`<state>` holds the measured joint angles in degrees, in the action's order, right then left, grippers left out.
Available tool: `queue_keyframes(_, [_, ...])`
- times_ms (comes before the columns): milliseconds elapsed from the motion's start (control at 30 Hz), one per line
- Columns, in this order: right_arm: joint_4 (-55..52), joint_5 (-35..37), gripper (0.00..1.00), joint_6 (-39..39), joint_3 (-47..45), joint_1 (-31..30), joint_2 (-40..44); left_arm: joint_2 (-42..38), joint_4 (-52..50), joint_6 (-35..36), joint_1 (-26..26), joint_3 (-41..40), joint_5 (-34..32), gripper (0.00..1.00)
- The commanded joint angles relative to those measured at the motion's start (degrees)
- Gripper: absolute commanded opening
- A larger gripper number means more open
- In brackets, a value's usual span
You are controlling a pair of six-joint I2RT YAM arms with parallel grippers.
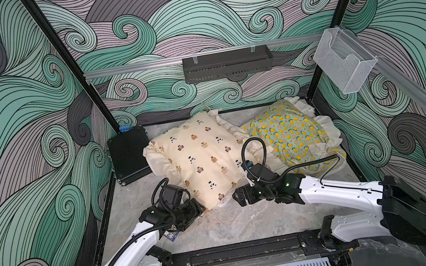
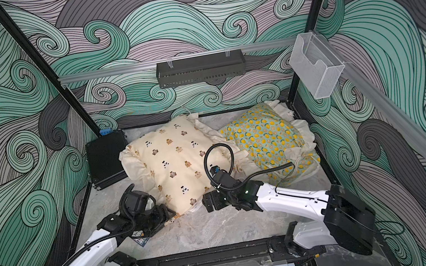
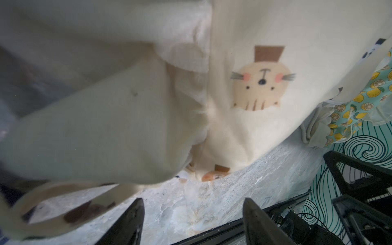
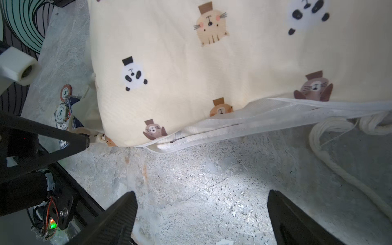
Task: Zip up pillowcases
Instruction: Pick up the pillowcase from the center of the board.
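Big cream stuffed pillowcase w/ bear-and-panda print and ruffled trim (image 1: 201, 159) lies diagonal mid-surface, its near corner pointing btwn the two grippers. Its near edge gapes: white zipper tape (image 4: 191, 141) and pale lining show, so not zipped yet. Smaller teal lemon-print pillowcase (image 1: 285, 129) sits beside it toward the back right, ruffles touching.

Handling, prob.: soft, light, squashy. It will likely skid on the grey marbled surface (image 1: 222, 226) if tugged w/o an anchor. Best hold: pinch seam fabric at the zip's end w/ one gripper and take the slider w/ the other; the ruffle is too floppy. Slider itself too small to pick out.

Left gripper (image 3: 193, 203) is at that corner, jaws apart, nothing btwn them. Right gripper (image 4: 201, 195) is spread wide and empty, just off the gaping edge.

Round printed tokens (image 4: 61, 111) on a blue card (image 1: 173, 235) lie by the corner: a "T"-like mark, rest unreadable. No brand seen on the pillowcases.
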<state>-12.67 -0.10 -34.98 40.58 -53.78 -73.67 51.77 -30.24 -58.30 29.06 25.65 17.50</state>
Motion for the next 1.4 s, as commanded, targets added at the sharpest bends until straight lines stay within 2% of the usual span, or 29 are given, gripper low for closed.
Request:
queue_keyframes(0, [2.06,1.72,0.99,-0.95,1.43,-0.36,-0.40,1.62,7.41,-5.37,1.56,-0.77,-1.04,0.70])
queue_keyframes(300, [3.51,1.70,0.99,-1.05,1.39,-0.36,-1.27,8.42,13.89,-6.56,2.40,-0.62,-2.38,0.62])
queue_keyframes(700, [4.38,1.35,0.99,-0.96,1.34,-0.45,-2.09,14.16,18.37,-6.72,4.16,-1.05,-2.99,0.38])
queue_keyframes(967, [3.76,0.83,0.99,-0.28,2.11,-1.21,-2.40,14.33,16.57,-5.75,4.35,-0.45,-3.61,0.16])
queue_keyframes(1133, [2.55,1.21,0.99,-0.09,2.91,-2.61,-2.62,13.56,16.07,-6.19,4.34,0.00,-2.58,0.05])
queue_keyframes(1233, [1.53,1.46,0.99,0.30,3.34,-3.86,-1.96,12.85,14.94,-6.68,4.34,0.77,-1.88,0.01])
queue_keyframes(1367, [-0.94,2.38,0.99,1.34,4.40,-5.52,-1.22,11.87,13.09,-6.73,4.34,2.35,-0.69,0.00])
